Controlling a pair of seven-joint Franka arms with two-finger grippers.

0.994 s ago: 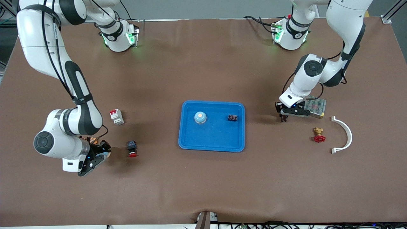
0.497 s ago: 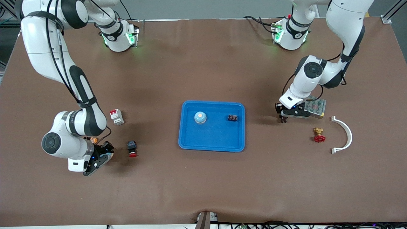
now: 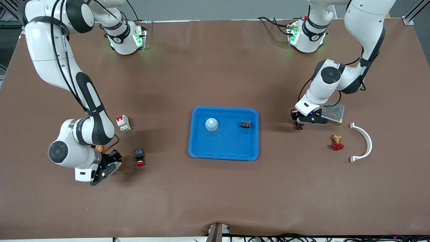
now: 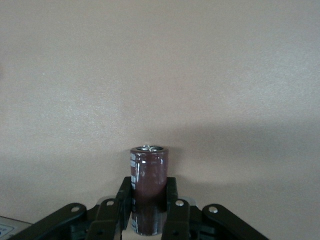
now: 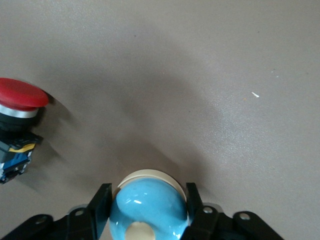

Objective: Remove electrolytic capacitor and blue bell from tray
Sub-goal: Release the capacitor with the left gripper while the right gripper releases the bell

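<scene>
1. Capacitor (image 4: 149, 185): a dark brown, glossy cylinder with a silver cap. It stands upright, pinched between the narrow fingers of the left tool (image 3: 300, 125).
2. The left tool sits low over bare desk (image 3: 215, 195), between the blue tray (image 3: 223, 153) and a perforated metal box (image 3: 334, 112) that lies just beside it.
3. Bell (image 5: 147, 207): a smooth light-blue dome on a cream base, with a cream button on top. The fingers (image 5: 101, 200) of the right tool (image 3: 113, 162) press against both of its flanks.
4. The right tool is low over the desk toward the right arm's end, near a red-capped pushbutton (image 3: 139, 157).
5. The tray is shallow plastic with rounded corners. It holds a blue dome with a cream top (image 3: 211, 124) and a small black part (image 3: 245, 124), set well apart, with its nearer half open.
6. Also on the desk:
   - a white-and-red breaker (image 3: 123, 123)
   - a brass valve with a red wheel (image 3: 336, 143)
   - a white curved bracket (image 3: 364, 143)
7. Since a second ago, the right arm has lowered beside the pushbutton, while the left tool has barely shifted.
</scene>
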